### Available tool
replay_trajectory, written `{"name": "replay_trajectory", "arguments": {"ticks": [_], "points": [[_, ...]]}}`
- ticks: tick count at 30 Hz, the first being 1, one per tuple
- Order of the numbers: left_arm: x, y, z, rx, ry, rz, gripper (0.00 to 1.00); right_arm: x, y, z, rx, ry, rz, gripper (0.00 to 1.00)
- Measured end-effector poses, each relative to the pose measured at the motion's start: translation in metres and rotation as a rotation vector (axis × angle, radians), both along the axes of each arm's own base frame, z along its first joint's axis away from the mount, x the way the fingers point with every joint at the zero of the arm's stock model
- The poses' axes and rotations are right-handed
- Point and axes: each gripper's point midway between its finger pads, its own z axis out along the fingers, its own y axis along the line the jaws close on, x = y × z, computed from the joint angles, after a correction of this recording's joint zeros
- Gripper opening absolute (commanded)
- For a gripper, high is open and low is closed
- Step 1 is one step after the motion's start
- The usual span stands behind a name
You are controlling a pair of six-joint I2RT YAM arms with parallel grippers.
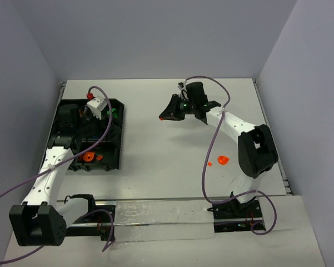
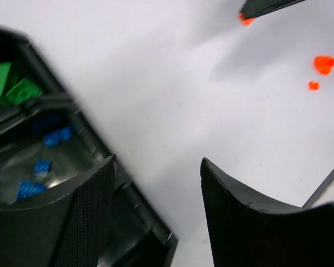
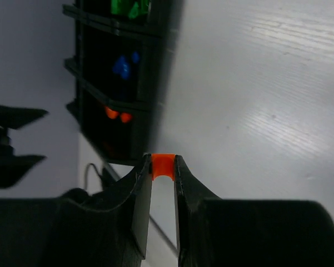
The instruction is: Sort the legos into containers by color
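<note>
The black divided tray [image 1: 121, 146] lies at the left. It holds green legos [image 2: 11, 86], blue legos [image 2: 43, 166] and orange legos [image 1: 89, 157] in separate compartments. My left gripper [image 2: 155, 167] is open and empty, hanging over the tray's right edge [image 2: 147, 222]; it also shows in the top view [image 1: 112, 119]. My right gripper [image 3: 163, 167] is shut on a small orange brick [image 3: 163, 166] and holds it above the table's middle [image 1: 163, 117], right of the tray [image 3: 158, 67]. Two loose orange pieces [image 1: 222, 160] [image 1: 209, 163] lie on the table by the right arm.
White walls close the table in at the back and sides. Purple cables loop from both arms. A shiny strip [image 1: 155, 214] runs between the arm bases at the near edge. The two loose orange pieces also show in the left wrist view [image 2: 324, 64].
</note>
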Motion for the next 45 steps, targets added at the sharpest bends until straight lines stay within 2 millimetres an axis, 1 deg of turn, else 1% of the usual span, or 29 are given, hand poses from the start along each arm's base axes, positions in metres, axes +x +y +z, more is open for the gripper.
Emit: {"name": "replay_trajectory", "arguments": {"ticks": [2, 4, 7, 9, 12, 17, 20, 23, 27, 30, 32, 37, 39, 40, 41, 43, 45], "points": [[0.001, -0.02, 0.008, -0.031, -0.03, -0.019, 0.68, 0.002, 0.006, 0.011, 0.067, 0.078, -0.064, 0.0], [0.003, -0.036, 0.016, -0.065, -0.045, -0.024, 0.68, 0.002, 0.009, 0.012, 0.111, 0.172, -0.123, 0.0], [0.011, -0.05, 0.025, -0.133, -0.038, 0.012, 0.67, 0.001, 0.014, 0.011, 0.163, 0.301, -0.195, 0.0], [0.017, -0.056, 0.026, -0.163, -0.025, 0.041, 0.67, 0.0, 0.018, 0.01, 0.189, 0.37, -0.227, 0.0], [0.025, -0.065, 0.02, -0.186, 0.016, 0.08, 0.67, -0.004, 0.025, 0.012, 0.227, 0.459, -0.253, 0.0], [0.036, -0.079, 0.006, -0.201, 0.09, 0.112, 0.69, -0.013, 0.039, 0.022, 0.309, 0.561, -0.256, 0.0], [0.035, -0.093, 0.001, -0.205, 0.119, 0.095, 0.69, -0.021, 0.047, 0.02, 0.345, 0.625, -0.249, 0.0], [0.036, -0.102, 0.003, -0.215, 0.132, 0.081, 0.67, -0.026, 0.052, 0.014, 0.361, 0.68, -0.248, 0.0], [0.038, -0.11, 0.006, -0.231, 0.139, 0.074, 0.66, -0.027, 0.056, 0.011, 0.383, 0.721, -0.253, 0.0], [0.04, -0.116, 0.007, -0.236, 0.143, 0.066, 0.64, -0.026, 0.059, 0.018, 0.412, 0.725, -0.243, 0.0], [0.04, -0.117, 0.006, -0.235, 0.149, 0.065, 0.63, -0.026, 0.061, 0.022, 0.436, 0.722, -0.231, 0.0], [0.04, -0.12, -0.001, -0.235, 0.174, 0.067, 0.61, -0.029, 0.064, 0.024, 0.465, 0.742, -0.218, 0.0], [0.04, -0.121, -0.003, -0.233, 0.181, 0.066, 0.57, -0.03, 0.066, 0.027, 0.475, 0.745, -0.212, 0.0], [0.04, -0.121, -0.004, -0.233, 0.183, 0.066, 0.57, -0.03, 0.067, 0.028, 0.48, 0.745, -0.207, 0.0], [0.04, -0.122, -0.005, -0.232, 0.186, 0.066, 0.54, -0.031, 0.068, 0.03, 0.486, 0.743, -0.202, 0.0], [0.041, -0.122, -0.005, -0.233, 0.189, 0.066, 0.51, -0.031, 0.07, 0.033, 0.498, 0.741, -0.197, 0.0], [0.041, -0.123, -0.006, -0.234, 0.193, 0.064, 0.47, -0.031, 0.071, 0.034, 0.51, 0.739, -0.195, 0.0]]}}
